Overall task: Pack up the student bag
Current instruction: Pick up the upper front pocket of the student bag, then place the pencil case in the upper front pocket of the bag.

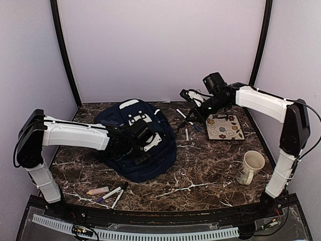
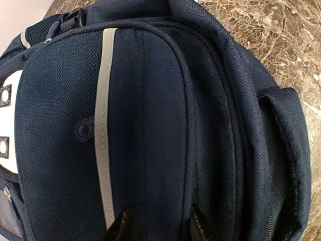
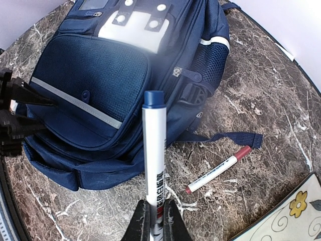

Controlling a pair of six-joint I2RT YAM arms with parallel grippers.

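The student bag [image 1: 131, 131] is a navy backpack with white stripes, lying flat at the table's left centre. It fills the left wrist view [image 2: 150, 110]. My left gripper [image 1: 145, 143] presses down on its front pocket. The fingertips [image 2: 122, 227] stand apart with bag fabric between them; whether they pinch it I cannot tell. My right gripper [image 3: 155, 216] hovers to the right of the bag [image 3: 100, 75], shut on a white marker with a blue cap [image 3: 154, 145] that points towards the bag. In the top view the right gripper [image 1: 192, 114] is near the back.
A red-capped marker [image 3: 217, 169] lies on the marble beside a bag strap [image 3: 235, 136]. A flower-patterned tile [image 1: 224, 126] sits at the back right and a cream mug [image 1: 251, 165] at the right. Pens [image 1: 113, 193] and a peach stick [image 1: 98, 191] lie front left.
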